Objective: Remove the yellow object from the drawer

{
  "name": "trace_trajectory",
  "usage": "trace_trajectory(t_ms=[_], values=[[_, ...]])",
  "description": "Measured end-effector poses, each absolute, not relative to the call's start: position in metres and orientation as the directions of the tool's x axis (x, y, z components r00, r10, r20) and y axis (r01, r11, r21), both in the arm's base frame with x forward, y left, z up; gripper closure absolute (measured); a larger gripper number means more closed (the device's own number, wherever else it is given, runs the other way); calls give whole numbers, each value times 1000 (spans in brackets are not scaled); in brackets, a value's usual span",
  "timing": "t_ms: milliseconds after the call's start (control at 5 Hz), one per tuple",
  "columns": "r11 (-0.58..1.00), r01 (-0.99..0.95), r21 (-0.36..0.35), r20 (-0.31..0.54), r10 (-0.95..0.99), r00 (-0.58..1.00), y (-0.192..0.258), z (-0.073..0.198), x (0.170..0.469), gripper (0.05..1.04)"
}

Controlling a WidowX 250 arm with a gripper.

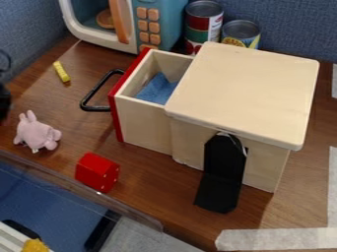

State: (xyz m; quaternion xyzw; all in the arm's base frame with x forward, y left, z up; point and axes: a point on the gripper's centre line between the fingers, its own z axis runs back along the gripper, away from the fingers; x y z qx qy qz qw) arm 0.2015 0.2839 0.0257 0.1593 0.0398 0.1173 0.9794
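Camera view: removal looks done, judging by layout. The small yellow stick-shaped object (61,72) lies on the brown wooden tabletop (148,197), upper left of frame, outside the pale wooden drawer (141,123) and apart from its black loop handle (99,89). Taking that stick as the target, no pick or place is left; at most, the arm needs to keep clear of it.

Drawer sits open at upper centre, red front facing left. Visible inside: a folded blue cloth (156,89). Part of the interior is under the light wooden cabinet top (247,91), so full contents can't be confirmed. Closing the drawer isn't part of the ask.

End effector: black gripper (4,101), apparently, cut off at the left edge, mid-height. Can't tell whether it's open or closed. It's well apart from the yellow stick, so it isn't gripping the target.

Other items: pink plush toy (37,133) at left, red block (97,172) lower left, teal and white toy microwave (158,24) at top, two metal food cans beside it. None blocks the result. Status: likely complete, pending a check of the hidden drawer end.
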Motion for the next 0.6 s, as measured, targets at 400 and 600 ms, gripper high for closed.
trace_trajectory(t_ms=[400, 600], values=[[932, -167, 321, 65, 155, 986, 265, 77, 209, 83], [938, -112, 328, 51, 101, 994, 243, 112, 213, 83]])
